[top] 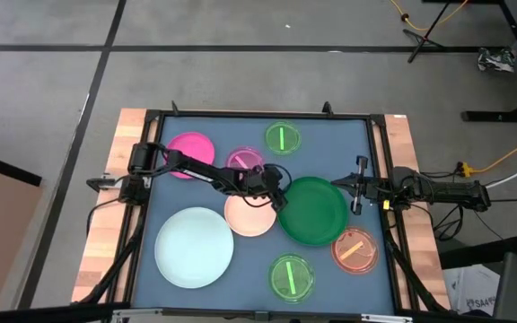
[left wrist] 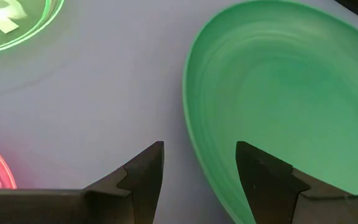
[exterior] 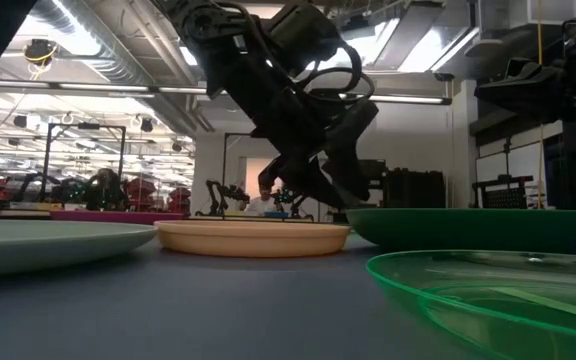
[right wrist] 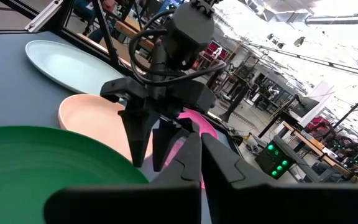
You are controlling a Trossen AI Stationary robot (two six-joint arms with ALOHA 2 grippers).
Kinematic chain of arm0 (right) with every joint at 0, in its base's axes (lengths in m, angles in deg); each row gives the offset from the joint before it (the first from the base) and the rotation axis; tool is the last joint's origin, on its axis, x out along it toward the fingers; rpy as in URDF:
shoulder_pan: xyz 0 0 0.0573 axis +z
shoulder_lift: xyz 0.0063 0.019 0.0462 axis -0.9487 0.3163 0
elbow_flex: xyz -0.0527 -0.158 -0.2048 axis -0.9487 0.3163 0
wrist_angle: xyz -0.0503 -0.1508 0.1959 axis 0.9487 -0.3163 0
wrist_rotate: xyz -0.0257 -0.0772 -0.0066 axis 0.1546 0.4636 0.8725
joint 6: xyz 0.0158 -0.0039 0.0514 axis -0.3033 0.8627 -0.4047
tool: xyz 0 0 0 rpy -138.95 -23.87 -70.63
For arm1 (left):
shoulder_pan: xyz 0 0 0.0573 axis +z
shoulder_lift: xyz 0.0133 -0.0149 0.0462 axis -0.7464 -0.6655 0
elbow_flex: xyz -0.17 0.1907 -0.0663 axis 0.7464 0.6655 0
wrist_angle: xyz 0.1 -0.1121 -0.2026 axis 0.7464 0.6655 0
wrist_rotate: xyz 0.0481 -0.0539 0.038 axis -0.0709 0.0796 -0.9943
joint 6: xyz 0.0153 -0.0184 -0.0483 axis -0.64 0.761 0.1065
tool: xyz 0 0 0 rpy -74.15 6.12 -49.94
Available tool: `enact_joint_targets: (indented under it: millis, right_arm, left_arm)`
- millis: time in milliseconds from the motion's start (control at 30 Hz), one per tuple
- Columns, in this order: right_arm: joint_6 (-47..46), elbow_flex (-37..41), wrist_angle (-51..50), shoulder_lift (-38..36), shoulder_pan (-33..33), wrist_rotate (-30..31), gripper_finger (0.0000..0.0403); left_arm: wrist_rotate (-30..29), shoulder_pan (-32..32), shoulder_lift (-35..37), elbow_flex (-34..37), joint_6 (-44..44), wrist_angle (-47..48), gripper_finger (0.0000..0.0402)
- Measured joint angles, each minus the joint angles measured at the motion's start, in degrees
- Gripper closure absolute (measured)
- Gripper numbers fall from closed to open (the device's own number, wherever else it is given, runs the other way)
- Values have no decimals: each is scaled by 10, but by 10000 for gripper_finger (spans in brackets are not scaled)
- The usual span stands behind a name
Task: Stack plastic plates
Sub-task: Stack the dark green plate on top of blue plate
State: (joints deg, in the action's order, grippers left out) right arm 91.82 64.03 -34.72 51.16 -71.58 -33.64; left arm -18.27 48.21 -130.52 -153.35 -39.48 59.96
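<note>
The large dark green plate (top: pixel 317 213) lies flat on the blue mat, right of centre. My left gripper (left wrist: pixel 201 149) is open and points down at the plate's left rim (left wrist: pixel 191 134): one finger stands outside over the mat, the other over the plate's inside, and the rim lies between them. My right gripper (right wrist: pixel 201 140) is shut and waits at the table's right edge (top: pixel 357 193), just off the green plate. The cream plate (top: pixel 249 215) lies against the green plate's left side, and the pale blue-white plate (top: pixel 194 247) is near left. The magenta plate (top: pixel 189 154) is far left.
Small translucent plates lie around: a green one (top: pixel 283 137) at the far edge, another green one (top: pixel 292 276) at the near edge, a pink one (top: pixel 243 160) partly under my left arm, an orange one (top: pixel 355 249) near right. A black frame borders the mat.
</note>
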Motion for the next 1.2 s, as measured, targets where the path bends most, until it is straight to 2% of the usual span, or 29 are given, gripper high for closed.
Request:
enact_joint_targets:
  millis: [400, 833, 1200]
  right_arm:
    - [0, 0, 0, 0, 0, 0, 402]
    - [0, 0, 0, 0, 0, 0, 402]
    - [0, 0, 0, 0, 0, 0, 402]
  left_arm:
    - [1, -6, 0, 0, 27, 22, 208]
    - [30, -8, -12, 0, 62, 35, 208]
    - [43, -7, -36, 0, 61, 3, 219]
